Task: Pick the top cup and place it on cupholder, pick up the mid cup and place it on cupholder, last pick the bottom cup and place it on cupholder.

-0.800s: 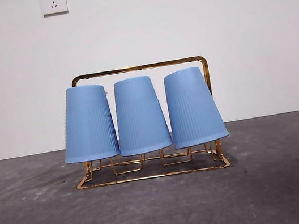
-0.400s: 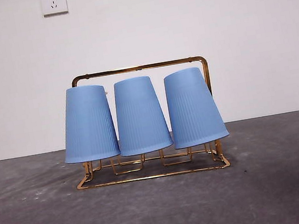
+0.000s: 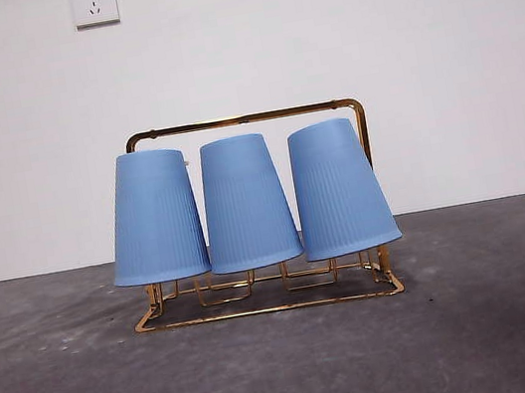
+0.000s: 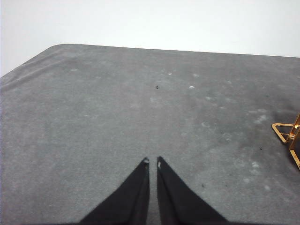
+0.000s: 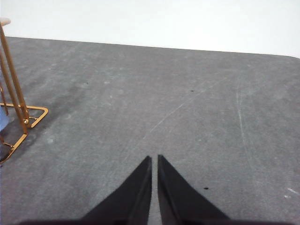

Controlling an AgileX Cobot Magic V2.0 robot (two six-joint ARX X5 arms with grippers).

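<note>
Three blue ribbed cups hang upside down on the gold wire cupholder (image 3: pixel 246 119) in the front view: a left cup (image 3: pixel 154 218), a middle cup (image 3: pixel 246 203) and a right cup (image 3: pixel 339 189) that leans to the left. Neither arm shows in the front view. My left gripper (image 4: pixel 152 162) is shut over bare table, with a corner of the cupholder's base (image 4: pixel 287 134) off to one side. My right gripper (image 5: pixel 154 159) is shut too, and the cupholder's frame and base corner (image 5: pixel 18 107) stand well apart from it.
The grey table (image 3: pixel 290 363) stretches around the rack. A white wall stands behind, with two power sockets (image 3: pixel 93 2) high up. The table's far rounded corner (image 4: pixel 51 49) shows in the left wrist view.
</note>
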